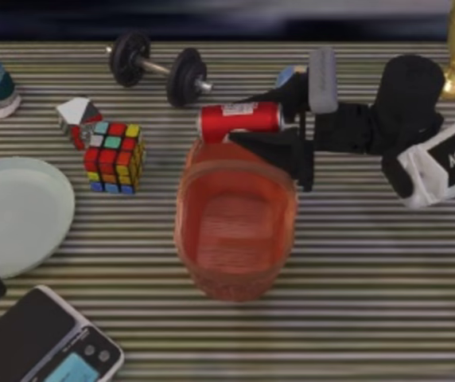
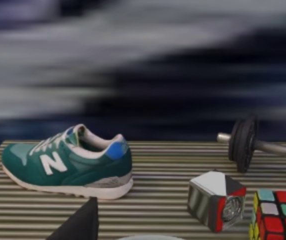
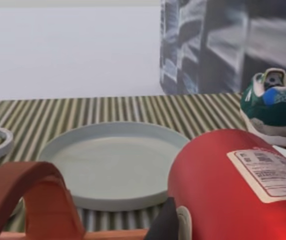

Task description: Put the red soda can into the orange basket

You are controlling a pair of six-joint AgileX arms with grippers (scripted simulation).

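Red cylindrical soda can (image 1: 239, 121), thin-walled metal, likely light, slick and dentable, lies sideways clamped in the right gripper (image 1: 279, 126), at 12 o'clock over the oval orange translucent plastic basket (image 1: 192, 231). Hold mid-body, moderate force. Left gripper (image 2: 78, 225) parked at 9 o'clock.

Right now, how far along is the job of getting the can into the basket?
Done: the right gripper has the red soda can picked up and held sideways at the far rim of the orange basket. In hand: carrying it over the opening. Left: releasing it inside. The left arm sits parked at the table's left edge.
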